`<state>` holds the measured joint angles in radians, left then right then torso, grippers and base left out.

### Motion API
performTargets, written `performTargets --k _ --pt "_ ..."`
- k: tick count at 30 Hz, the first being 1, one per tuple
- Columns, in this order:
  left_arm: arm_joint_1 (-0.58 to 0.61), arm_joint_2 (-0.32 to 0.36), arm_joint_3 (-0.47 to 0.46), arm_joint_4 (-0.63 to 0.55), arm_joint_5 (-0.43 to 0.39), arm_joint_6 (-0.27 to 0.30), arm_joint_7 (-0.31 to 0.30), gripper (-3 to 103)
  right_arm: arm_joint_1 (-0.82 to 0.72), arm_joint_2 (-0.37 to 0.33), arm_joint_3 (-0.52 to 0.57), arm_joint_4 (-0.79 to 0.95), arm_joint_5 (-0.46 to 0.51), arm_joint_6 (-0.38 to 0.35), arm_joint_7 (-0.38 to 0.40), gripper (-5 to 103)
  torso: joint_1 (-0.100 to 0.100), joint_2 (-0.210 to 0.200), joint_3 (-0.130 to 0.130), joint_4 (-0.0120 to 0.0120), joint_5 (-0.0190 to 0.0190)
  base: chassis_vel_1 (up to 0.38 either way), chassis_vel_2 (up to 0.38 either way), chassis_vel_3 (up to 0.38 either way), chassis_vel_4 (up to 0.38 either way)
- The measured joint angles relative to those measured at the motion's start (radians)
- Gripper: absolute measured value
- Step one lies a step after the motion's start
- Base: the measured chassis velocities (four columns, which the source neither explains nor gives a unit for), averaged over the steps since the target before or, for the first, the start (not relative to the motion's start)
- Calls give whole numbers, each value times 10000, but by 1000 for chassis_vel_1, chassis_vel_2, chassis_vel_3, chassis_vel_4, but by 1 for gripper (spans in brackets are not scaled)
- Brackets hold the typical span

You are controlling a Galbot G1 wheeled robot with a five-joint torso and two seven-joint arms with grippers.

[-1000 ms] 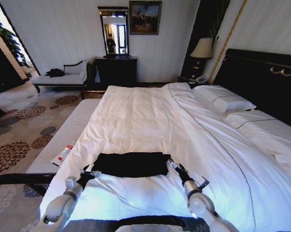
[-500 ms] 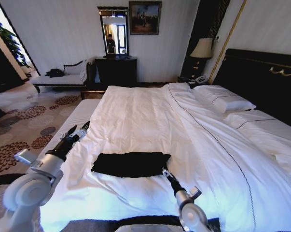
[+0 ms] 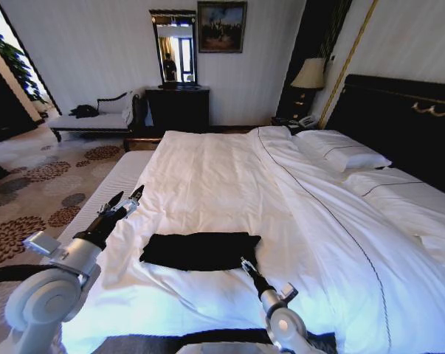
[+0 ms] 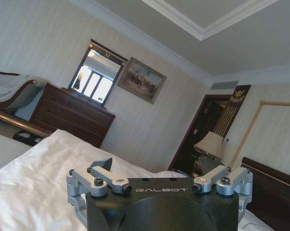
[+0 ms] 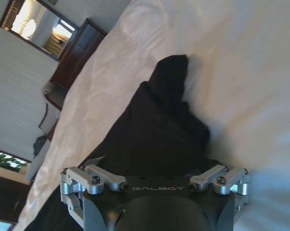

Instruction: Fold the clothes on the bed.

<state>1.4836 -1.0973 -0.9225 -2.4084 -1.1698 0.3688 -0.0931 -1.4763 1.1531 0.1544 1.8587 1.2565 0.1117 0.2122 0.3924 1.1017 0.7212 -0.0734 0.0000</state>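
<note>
The right gripper [image 3: 243, 261] sits just beside the near right corner of the folded black cotton T-shirt [image 3: 200, 250], its slim fingers parted and holding nothing; whether it touches the cloth cannot be told. From the right wrist view, the garment's dark folds [image 5: 154, 130] lie directly ahead of that wrist. The left gripper [image 3: 126, 199] is raised clear of the T-shirt's left end, its 2 fingers parted and empty, pointing up the bed.

The T-shirt lies as 1 flat band on the white duvet [image 3: 229, 184], near the foot of the large white bed with dark headboard [image 3: 399, 110].

Judged from this, a fold looks complete. Doing the step well means closing the right gripper on the T-shirt's right end, without dragging an edge or snagging the duvet.
</note>
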Motion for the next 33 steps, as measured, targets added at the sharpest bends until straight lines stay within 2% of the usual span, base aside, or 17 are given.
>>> performTargets --k 6,8,11,12,14,18,20,23,24,25,26,27,30,32,33 --pt "52 -24 -26 46 12 -19 0 100 209 171 -27 -196 -1 67 -265 101 0 0 1 0 0 0 0 0 0" --pt "70 -14 -55 42 12 -36 -1 100 355 194 24 -364 5 90 -294 92 0 0 1 0 0 0 0 0 0" --pt "81 -16 -59 24 12 -43 -2 100 464 208 78 -496 5 113 -300 87 0 0 1 0 0 0 0 0 0" --pt "91 -30 -57 15 15 -45 -3 100 548 224 121 -582 16 128 -302 77 0 -1 1 0 0 0 0 0 0" --pt "95 -45 -40 12 27 -46 -5 100 611 238 157 -638 30 136 -304 77 0 0 1 1 0 0 0 0 0" --pt "89 -87 44 13 116 -55 -16 100 786 287 221 -809 92 147 -309 54 0 -1 1 0 0 0 0 0 0" --pt "84 -95 53 13 127 -55 -19 100 821 297 223 -850 100 149 -309 54 0 0 1 0 0 0 0 0 0" --pt "78 -106 55 14 134 -57 -31 100 917 308 264 -936 114 164 -298 38 0 -1 2 0 0 0 0 0 0" --pt "78 -106 55 14 134 -57 -31 100 917 308 264 -936 114 164 -298 38 0 -1 2 0 0 0 0 0 0" --pt "78 -113 38 21 134 -58 -38 100 954 293 302 -940 132 173 -292 33 0 -1 1 0 1 0 0 0 0" --pt "78 -122 16 30 134 -59 -45 100 989 221 358 -929 145 181 -290 27 0 -1 1 1 1 0 0 0 0" --pt "78 -122 16 30 134 -59 -45 100 989 221 358 -929 145 181 -290 27 0 -1 1 1 1 0 0 0 0" --pt "73 -168 -8 51 155 -61 -53 100 993 -79 472 -723 44 203 -430 12 0 0 1 1 1 0 0 0 0" --pt "72 -186 -8 55 165 -61 -56 100 980 -168 498 -659 22 204 -448 12 0 -1 1 1 2 0 0 0 0" --pt "74 -211 -8 56 192 -61 -60 100 948 -328 550 -543 -2 207 -455 6 -1 -1 1 2 1 0 0 0 0"
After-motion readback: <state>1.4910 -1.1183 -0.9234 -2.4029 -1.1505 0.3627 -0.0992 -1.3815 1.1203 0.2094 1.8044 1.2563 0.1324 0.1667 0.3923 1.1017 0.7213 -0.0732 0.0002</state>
